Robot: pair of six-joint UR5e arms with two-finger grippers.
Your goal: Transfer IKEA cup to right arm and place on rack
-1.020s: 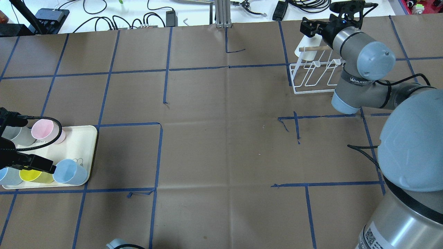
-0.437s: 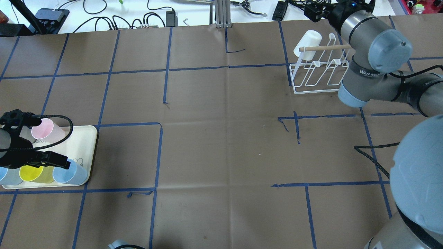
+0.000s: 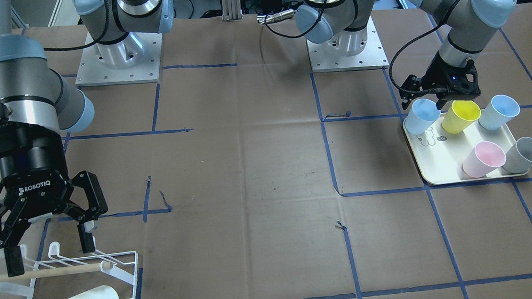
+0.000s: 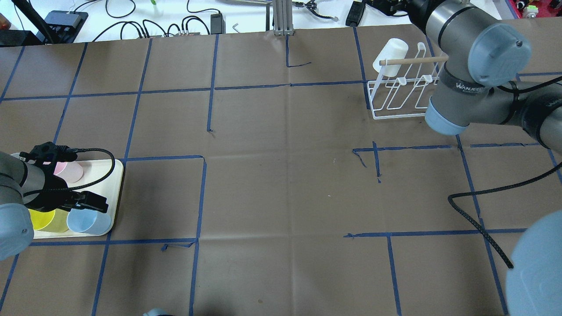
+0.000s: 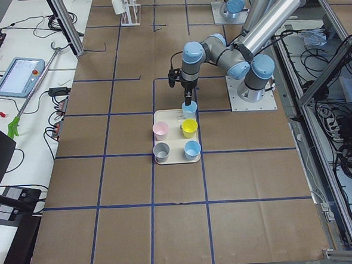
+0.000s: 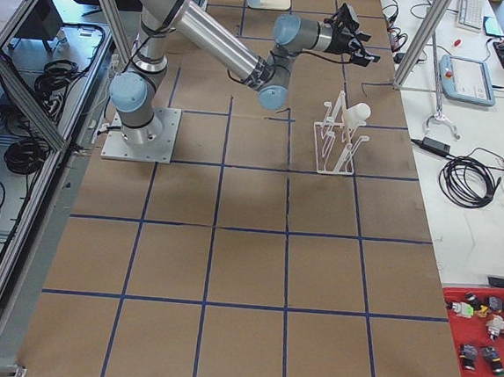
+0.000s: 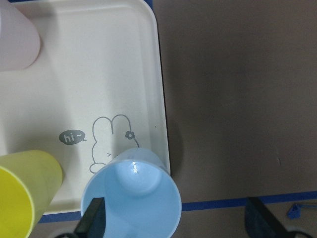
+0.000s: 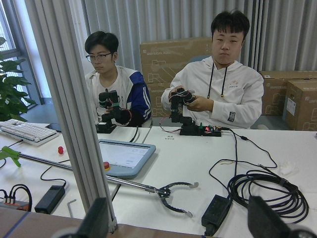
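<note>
At the left of the brown-paper table point(image 4: 281, 184), a smooth cream tray point(image 4: 117, 175) with rounded corners is carrying glossy plastic tumblers. The left arm point(image 4: 17, 184) is bending down over it. Its claw point(image 7: 176, 218) is standing apart around a pale blue cup point(image 7: 131, 198), and one finger may be touching the rim. At the right, a white cup point(image 4: 392, 49) is lying on its side on the white wire rack point(image 4: 397, 98), beside its wooden dowel point(image 4: 412, 60). The right arm point(image 4: 465, 57) is reaching over, its claw point(image 3: 51, 252) pointing nearly sideways, spread wide and holding nothing.
</note>
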